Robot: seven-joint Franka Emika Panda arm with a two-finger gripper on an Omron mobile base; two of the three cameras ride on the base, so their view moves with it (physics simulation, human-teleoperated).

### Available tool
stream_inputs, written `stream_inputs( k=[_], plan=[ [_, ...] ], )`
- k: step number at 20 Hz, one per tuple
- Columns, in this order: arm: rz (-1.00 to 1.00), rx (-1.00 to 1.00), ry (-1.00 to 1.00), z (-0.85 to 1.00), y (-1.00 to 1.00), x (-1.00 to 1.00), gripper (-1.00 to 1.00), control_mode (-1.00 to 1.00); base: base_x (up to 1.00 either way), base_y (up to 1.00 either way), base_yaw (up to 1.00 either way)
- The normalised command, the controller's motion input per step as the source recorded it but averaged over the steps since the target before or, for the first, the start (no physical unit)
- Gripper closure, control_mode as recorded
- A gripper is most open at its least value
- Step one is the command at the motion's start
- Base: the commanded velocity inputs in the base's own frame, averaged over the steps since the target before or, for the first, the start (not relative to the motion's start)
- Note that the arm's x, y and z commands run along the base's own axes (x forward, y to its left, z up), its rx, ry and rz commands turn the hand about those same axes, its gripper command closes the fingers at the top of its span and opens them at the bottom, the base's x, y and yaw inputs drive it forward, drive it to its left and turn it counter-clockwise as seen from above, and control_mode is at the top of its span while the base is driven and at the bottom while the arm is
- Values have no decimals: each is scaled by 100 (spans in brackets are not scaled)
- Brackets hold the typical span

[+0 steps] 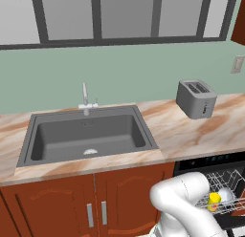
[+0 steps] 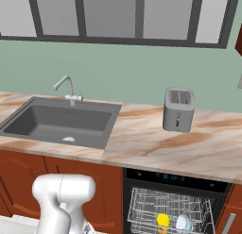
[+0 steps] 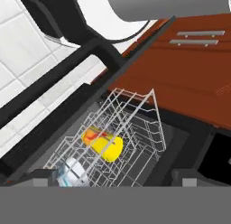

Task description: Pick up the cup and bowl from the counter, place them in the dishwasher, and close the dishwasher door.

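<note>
A simulated kitchen: green wall, marble-look tabletop (image 2: 156, 148) with a grey sink (image 1: 86, 135) and toaster (image 2: 178, 109), and below it the dishwasher (image 2: 175, 200) standing open.

The cup (image 3: 103, 143) stands on end in the white wire rack (image 3: 135, 123), its long axis running up and down, with the bowl (image 3: 71, 170) just beside it in the same rack; both are already off the tabletop. Seen from the hand camera, the fingers (image 3: 115, 180) hover above and outside the rack, spread wide and holding nothing, with the cup ahead of and below them. The dishwasher door (image 3: 40, 105) hangs lowered to one side of the rack, so the remaining move is judged to be swinging that door up, which means getting beneath or behind its edge.
</note>
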Motion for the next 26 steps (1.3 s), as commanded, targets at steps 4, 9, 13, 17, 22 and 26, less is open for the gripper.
stream_inputs(
  k=[4, 9, 13, 17, 22, 26],
  plan=[
    [0, 2, -13, -34, 0, -36, -100, -100, 0, 0, 0],
    [0, 0, -7, -41, 0, -17, -100, -100, 0, 0, 0],
    [0, 0, -5, -44, 0, -15, -100, -100, 0, 0, 0],
    [0, 0, -7, -41, 0, -20, -100, -100, 0, 0, 0],
    [0, 0, -10, -38, 0, -28, -100, -100, 0, 0, 0],
    [0, 0, -10, -32, -7, -21, -100, -100, 0, 0, 0]
  ],
)
